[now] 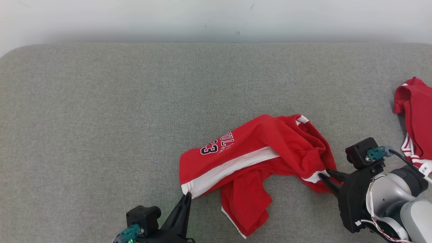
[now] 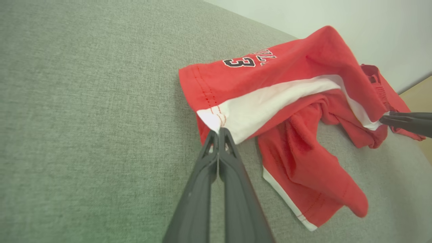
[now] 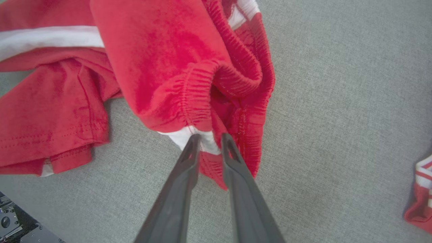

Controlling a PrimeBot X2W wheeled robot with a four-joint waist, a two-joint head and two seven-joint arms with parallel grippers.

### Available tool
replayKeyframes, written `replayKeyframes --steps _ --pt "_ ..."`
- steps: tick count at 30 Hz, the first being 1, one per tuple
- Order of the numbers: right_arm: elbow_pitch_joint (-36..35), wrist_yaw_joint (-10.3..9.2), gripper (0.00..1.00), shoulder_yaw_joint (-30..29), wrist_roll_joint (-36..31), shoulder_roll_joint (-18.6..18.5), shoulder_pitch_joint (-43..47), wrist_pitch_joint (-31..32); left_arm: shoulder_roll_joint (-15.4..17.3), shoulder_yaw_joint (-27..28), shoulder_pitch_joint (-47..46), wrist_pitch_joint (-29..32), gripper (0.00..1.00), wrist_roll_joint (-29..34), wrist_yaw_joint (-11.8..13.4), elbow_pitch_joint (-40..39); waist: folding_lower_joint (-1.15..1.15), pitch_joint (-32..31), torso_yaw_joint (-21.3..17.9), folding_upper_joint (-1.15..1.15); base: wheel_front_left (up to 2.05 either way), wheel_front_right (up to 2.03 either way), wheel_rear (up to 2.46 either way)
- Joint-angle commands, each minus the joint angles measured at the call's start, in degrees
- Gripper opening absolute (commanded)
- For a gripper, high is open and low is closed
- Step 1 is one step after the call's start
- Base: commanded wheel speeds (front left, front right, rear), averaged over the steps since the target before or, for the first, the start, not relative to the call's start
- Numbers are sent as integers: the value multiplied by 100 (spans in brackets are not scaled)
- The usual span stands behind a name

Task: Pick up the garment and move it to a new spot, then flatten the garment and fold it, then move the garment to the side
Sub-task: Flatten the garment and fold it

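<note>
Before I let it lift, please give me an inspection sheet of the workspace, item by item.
Surface: grey fabric top, flat.
Job's things: red shorts, crumpled, white stripe facing up, not yet flattened.
Clutter: second red garment at the right edge, apart from the shorts.
Grippers: left claw shut on the hem corner; right claw has the waistband's white stripe between its fingers.
Cables: black cable at the right wrist, clear of the shorts.
Surroundings: pale wall behind the top.
</note>
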Motion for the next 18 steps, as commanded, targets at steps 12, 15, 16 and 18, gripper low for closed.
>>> replayKeyframes --steps 12,15,16,18 --pt "-80 -12 0 226 2 -171 -254 -375 49 124 -95 -143 0 -100 15 -55 0 29 -40 0 0 0 0" --pt "-226 -12 0 88 20 -131 -363 -792 59 274 -178 -381 0 -102 -40 -225 0 9 -46 0 0 0 0" --pt "-292 -12 0 -2 33 -90 -406 -953 56 355 -228 -460 0 -121 -53 -313 0 2 -48 0 0 0 0" --pt "-410 -12 0 -161 48 -12 -514 -1242 33 528 -354 -576 0 -195 -128 -525 0 -1 -65 0 0 0 0"
